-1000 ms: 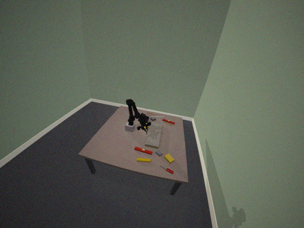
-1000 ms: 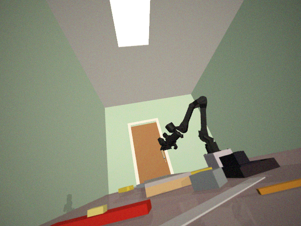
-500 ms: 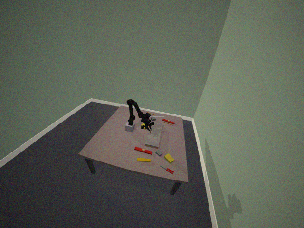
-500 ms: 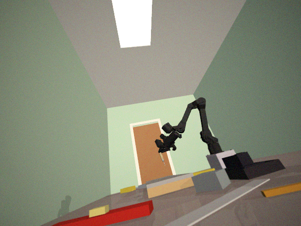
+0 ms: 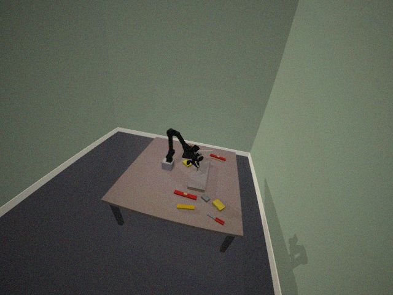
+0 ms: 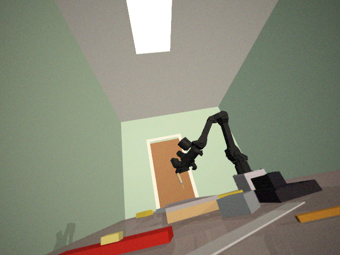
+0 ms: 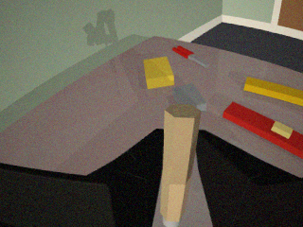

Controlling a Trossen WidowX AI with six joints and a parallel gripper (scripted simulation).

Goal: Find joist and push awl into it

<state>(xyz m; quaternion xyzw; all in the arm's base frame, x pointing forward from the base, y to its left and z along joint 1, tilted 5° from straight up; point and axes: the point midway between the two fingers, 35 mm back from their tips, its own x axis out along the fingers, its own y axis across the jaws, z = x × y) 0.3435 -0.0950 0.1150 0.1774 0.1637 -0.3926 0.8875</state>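
Observation:
My gripper (image 5: 197,164) (image 6: 178,172) (image 7: 180,165) is shut on the awl and holds it in the air above the floor panel. The awl (image 6: 179,178) (image 7: 178,142) has a pale wooden handle and a thin metal tip; it points down with a slight tilt, the tip clear of the panel. The floor panel (image 5: 198,183) (image 6: 190,205) is a pale grey slab on a wooden-sided base. A black boxy shape (image 6: 268,183) with a low flat part stands by the arm's base; I cannot tell whether this is the tray with the stud finder. No hole can be made out at this size.
Red levels (image 5: 185,195) (image 5: 214,155) (image 7: 246,121) lie at both ends of the panel. Beyond the near end are a grey block (image 5: 205,198) (image 7: 187,95), a yellow block (image 5: 218,204) (image 7: 158,73), a yellow bar (image 5: 185,206) (image 7: 275,91) and a red-handled tool (image 5: 219,220) (image 7: 183,52).

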